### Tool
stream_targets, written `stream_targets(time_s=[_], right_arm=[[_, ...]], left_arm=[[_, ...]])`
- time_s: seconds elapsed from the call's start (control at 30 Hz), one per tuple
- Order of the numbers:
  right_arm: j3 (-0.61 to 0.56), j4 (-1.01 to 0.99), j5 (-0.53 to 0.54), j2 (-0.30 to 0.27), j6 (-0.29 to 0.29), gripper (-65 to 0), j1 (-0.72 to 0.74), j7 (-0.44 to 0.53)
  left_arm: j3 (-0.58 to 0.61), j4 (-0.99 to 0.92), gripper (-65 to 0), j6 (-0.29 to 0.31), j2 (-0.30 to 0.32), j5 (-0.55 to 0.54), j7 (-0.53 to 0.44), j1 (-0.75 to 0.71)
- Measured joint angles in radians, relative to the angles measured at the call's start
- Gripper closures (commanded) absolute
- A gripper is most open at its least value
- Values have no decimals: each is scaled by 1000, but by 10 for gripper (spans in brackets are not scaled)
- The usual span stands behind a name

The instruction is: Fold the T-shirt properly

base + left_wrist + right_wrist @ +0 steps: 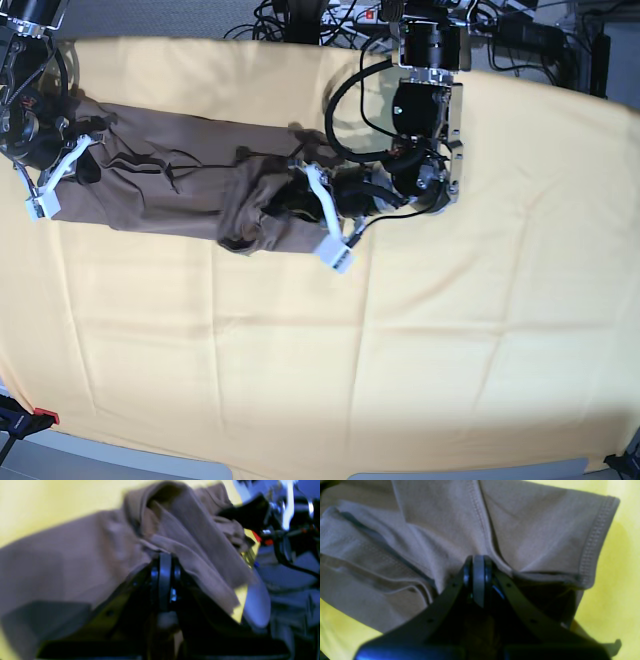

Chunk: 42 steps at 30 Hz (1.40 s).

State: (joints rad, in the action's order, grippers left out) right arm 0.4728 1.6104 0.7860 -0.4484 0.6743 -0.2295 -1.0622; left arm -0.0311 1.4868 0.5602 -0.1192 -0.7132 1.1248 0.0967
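Left wrist view: left gripper [163, 562] clenched on a bunched fold of the T-shirt [75, 562], jaws pressed together with fabric draped over both sides. Picture blurred. Cloth piled high just behind the jaws, probably because this end is gathered up for carrying over the rest of the shirt. Yellow cloth [37, 502] under everything. Other arm's dark parts and cables at the upper right, too blurred to describe.

Right wrist view: right gripper [478, 567] also clenched, pinching the T-shirt [440, 517] near a seam, just beside the sleeve [557, 537] with its stitched hem. Several layers stacked to the left of the jaws, so already folded lengthwise there, as it seems. Grip placed close to the sleeve most likely to keep this end flat and tight. Yellow cloth [620, 580] visible at the right and lower left.

Base view: T-shirt [170, 180] lying as a long narrow band across the upper left part of the yellow cloth [450, 350]. Right gripper [75, 150] at the band's far left end, holding it up above the cloth. Left gripper [300, 195] near the band's right end, where the fabric sits in a lump, lifted a little and not flat. Judged stage: long sides folded in, crosswise fold in hand, not yet finished. Possible trouble: the lump falling crooked when laid over, giving an uneven fold.
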Motion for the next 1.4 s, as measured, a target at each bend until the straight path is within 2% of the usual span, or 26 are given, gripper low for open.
stream_targets(time_s=[0.03,0.2,0.33,0.4,0.5,0.6,0.67,0.73,0.77,0.8,0.93,1.03,1.1,1.17,1.27,1.4], right_arm=[[0,0,0,0,0,0,0,0],[0,0,0,0,0,0,0,0],[10,6,89,-1,18,0,2,-3],[28,38,132,-11,23,0,3,4],[100,87,133,-17,22,0,41,5],[189,121,146,-19,23,0,83,-21],[243,124,149,-29,23,-139,87,-38],[286,124,137,-46,-14,-302,77,-58],[302,124,135,-51,-34,-360,75,-72],[311,124,130,-60,-50,-391,69,-80],[311,125,104,-85,-67,-395,-15,-76],[310,122,72,-74,-138,-421,-82,-87],[311,114,90,-68,-156,-440,-106,-79],[311,88,95,-50,-160,-439,-111,-70],[311,15,175,-16,-146,-439,-112,-74],[311,-73,260,14,-91,-439,-106,-73]], left_arm=[[29,0,0,0,0,-13,-1,-3],[119,0,0,84,0,-82,1,-14],[114,0,0,106,1,-171,1,1],[90,1,0,126,0,-192,16,2],[21,2,0,130,0,-225,59,0],[-79,2,0,129,0,-286,62,1],[-143,2,0,130,0,-317,89,1],[-189,2,0,130,17,-342,106,0],[-205,2,0,130,34,-349,106,0],[-215,2,0,130,55,-357,106,0],[-231,2,0,130,160,-363,108,-1],[-232,2,0,130,245,-364,110,-2],[-231,2,0,130,301,-381,111,-2],[-229,2,0,130,356,-396,109,-2],[-232,2,0,130,443,-405,114,-2],[-246,2,0,130,496,-432,112,-2]])
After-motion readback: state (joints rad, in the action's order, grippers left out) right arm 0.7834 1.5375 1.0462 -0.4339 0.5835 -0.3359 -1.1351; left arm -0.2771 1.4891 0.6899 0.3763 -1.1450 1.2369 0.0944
